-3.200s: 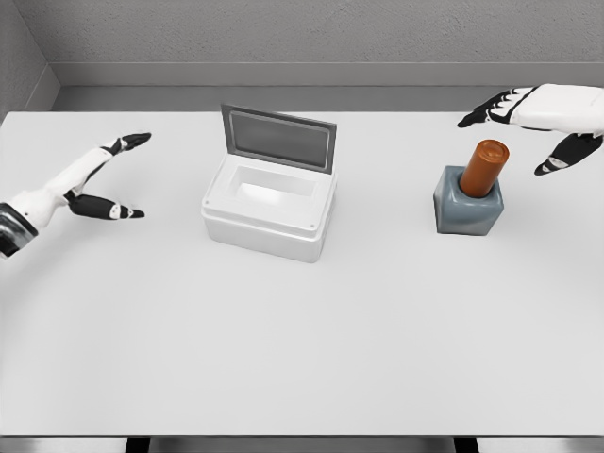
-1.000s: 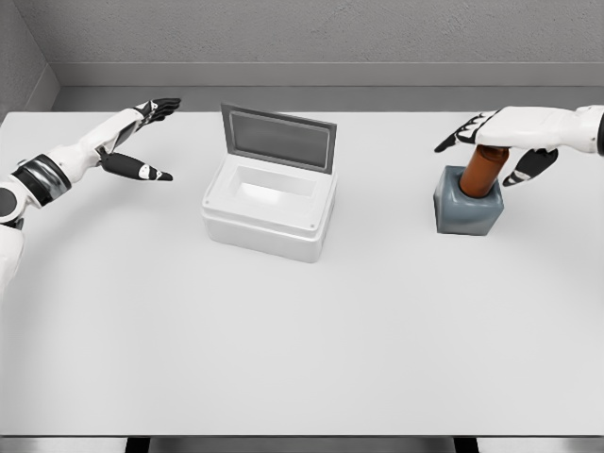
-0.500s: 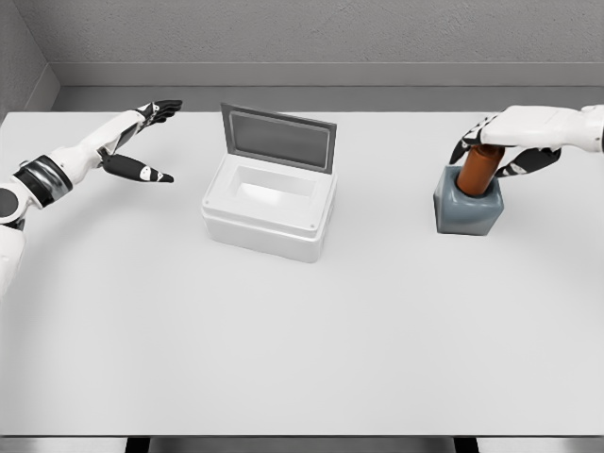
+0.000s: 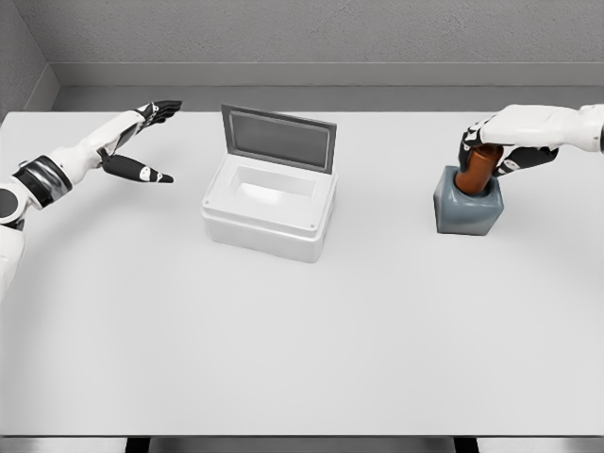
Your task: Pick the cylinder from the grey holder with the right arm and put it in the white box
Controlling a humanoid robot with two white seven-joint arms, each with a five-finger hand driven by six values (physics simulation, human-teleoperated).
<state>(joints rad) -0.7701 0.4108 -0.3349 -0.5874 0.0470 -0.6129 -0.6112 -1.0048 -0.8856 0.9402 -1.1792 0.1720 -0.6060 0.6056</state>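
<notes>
Cylinder: standing in the grey holder at the right of the tabletop; brown-orange; long axis near upright, leaning slightly so the top end is pointing up and a little to the right; lower end sitting inside the holder, upper end hidden under the hand.

Grey holder: resting on the tabletop, well apart from the white box, to its right.

Right hand: reaching in from the right edge, arm lying nearly level above the tabletop; palm sitting over the cylinder's top, back of the hand facing up.

Right fingers: curling down around the upper part of the cylinder, dark tips pressing against its left side, thumb wrapping the right side; gripping the cylinder while it is sitting in the holder.

White box: sitting left of centre on the tabletop, lid standing open at the back, tilting slightly rearward, grey inner face turned toward the camera; white cavity showing inside.

Left hand: hovering above the far left of the tabletop, arm stretching in from the left edge and rising toward the box; near the box, not touching it.

Left fingers: extending straight and spread, thumb held apart below; holding nothing.
</notes>
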